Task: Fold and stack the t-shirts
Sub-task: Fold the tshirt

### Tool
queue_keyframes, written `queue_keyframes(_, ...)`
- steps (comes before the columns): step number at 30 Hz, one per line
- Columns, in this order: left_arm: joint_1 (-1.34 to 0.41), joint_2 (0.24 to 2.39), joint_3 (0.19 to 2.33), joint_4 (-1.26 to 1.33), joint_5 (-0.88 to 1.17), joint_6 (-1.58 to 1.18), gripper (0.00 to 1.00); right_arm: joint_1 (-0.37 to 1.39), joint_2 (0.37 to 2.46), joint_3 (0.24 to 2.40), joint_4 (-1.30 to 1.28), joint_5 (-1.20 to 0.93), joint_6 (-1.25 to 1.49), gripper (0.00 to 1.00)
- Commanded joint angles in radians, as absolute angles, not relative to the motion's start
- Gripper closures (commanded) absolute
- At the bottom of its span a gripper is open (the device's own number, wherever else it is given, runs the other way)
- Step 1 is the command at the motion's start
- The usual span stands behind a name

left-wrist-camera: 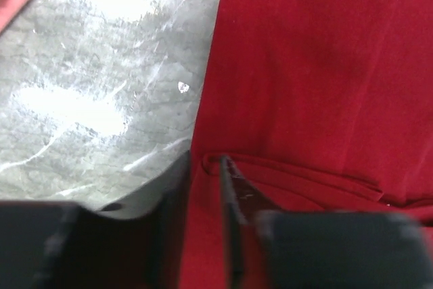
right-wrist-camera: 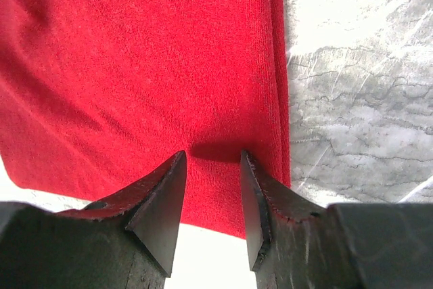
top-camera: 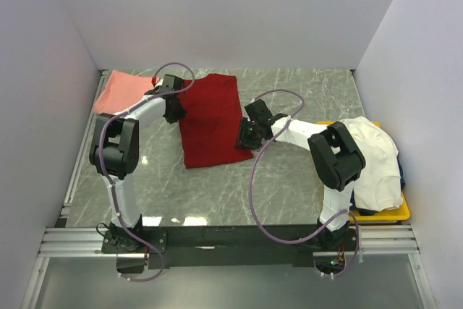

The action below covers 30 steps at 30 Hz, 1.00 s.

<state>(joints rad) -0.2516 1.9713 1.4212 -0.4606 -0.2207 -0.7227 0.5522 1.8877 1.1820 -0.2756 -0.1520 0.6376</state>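
Deep red t-shirt lies flat, reaching both grippers. Left gripper: jaws narrowly apart, folded left hem between them; cannot tell if gripped. Right gripper: jaws apart, empty, right hem just beneath, probably staged for a matching pinch.

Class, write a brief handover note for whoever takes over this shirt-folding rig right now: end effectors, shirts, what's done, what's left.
Left end effector: slightly open, astride the red shirt's left edge.
Right end effector: open, empty, over its right edge.
Pink shirt: flat at the far left.
White shirt: crumpled on the yellow tray, right side.
Done: red looks folded to a rectangle, mid-table.
Left: finish red, fold white and the blue one under it, stack all four.
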Motion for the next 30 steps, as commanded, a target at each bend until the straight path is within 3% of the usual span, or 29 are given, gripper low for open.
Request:
queue_keyframes(1, -0.236, 1.922, 1.436, -0.433, -0.183, -0.712, 0.69, 0.540, 1.865, 1.207, -0.287, -0.143, 0.618, 0.55)
queue_keyframes(5, -0.236, 1.809, 1.422, -0.468, -0.209, -0.745, 0.55, 0.535, 1.842, 1.264, -0.317, -0.137, 0.601, 0.54)
queue_keyframes(9, -0.251, 1.665, 1.266, -0.431, -0.186, -0.822, 0.53, 0.532, 1.877, 1.365, -0.354, -0.133, 0.575, 0.53)
queue_keyframes(10, -0.261, 1.608, 1.231, -0.389, -0.177, -0.847, 0.55, 0.534, 1.891, 1.411, -0.371, -0.133, 0.571, 0.53)
queue_keyframes(13, -0.314, 1.549, 1.119, -0.354, -0.149, -0.894, 0.77, 0.532, 1.954, 1.506, -0.400, -0.133, 0.554, 0.53)
queue_keyframes(14, -0.331, 1.520, 1.088, -0.307, -0.140, -0.917, 0.90, 0.534, 1.969, 1.526, -0.413, -0.133, 0.552, 0.53)
queue_keyframes(16, -0.376, 1.506, 1.016, -0.276, -0.121, -0.948, 0.99, 0.532, 2.011, 1.581, -0.422, -0.140, 0.543, 0.53)
queue_keyframes(30, -0.491, 1.529, 0.663, -0.064, -0.147, -1.138, 0.99, 0.500, 2.311, 1.917, -0.546, -0.100, 0.506, 0.54)
